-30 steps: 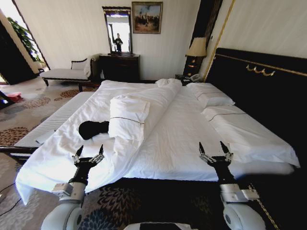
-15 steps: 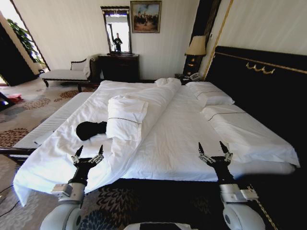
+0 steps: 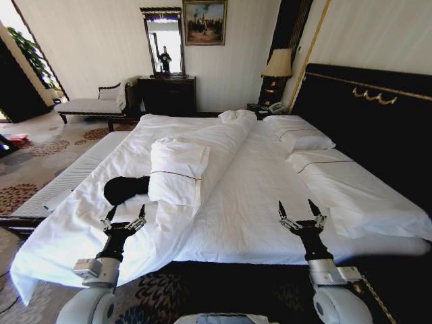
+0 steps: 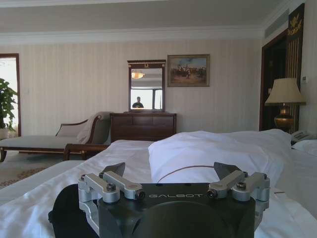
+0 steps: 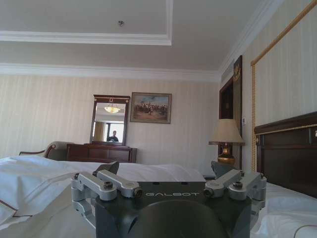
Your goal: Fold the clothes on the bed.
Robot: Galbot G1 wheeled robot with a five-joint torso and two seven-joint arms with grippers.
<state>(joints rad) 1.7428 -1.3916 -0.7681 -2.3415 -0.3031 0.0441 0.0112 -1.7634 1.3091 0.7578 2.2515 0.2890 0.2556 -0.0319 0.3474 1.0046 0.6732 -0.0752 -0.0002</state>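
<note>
Compared with a second earlier, the head camera has shifted, so the whole scene sits a little differently: the very large bed with white sheets, a dark wooden frame and a tall dark headboard (image 3: 256, 196) reaches further down the picture, and the crumpled black soft-fabric T-shirt (image 3: 125, 188) lies slightly lower and more to the left, while both arms show in nearly the same places. At the far left of the head view a narrow white-cushioned bench (image 3: 64, 181) runs along the bed's side. Next comes the left gripper (image 3: 124, 216), held low over the near edge of the rumpled white duvet (image 3: 81, 233) with its two fingers spread apart and nothing between them. The T-shirt lies on the duvet just beyond that gripper, bunched into a dark lump with no lettering visible, touching the left side of a folded white bundle of bedding with a thin dark stripe (image 3: 178, 170); in the left wrist view the same dark fabric (image 4: 67, 210) shows behind the gripper (image 4: 171, 171) with the white bundle (image 4: 218, 151) beyond. Further right, the right gripper (image 3: 300, 214) hangs over the flat white sheet near the bed's front edge, likewise spread wide and empty, well apart from the T-shirt. Two white pillows (image 3: 297, 132) lie against the headboard at the right.
</note>
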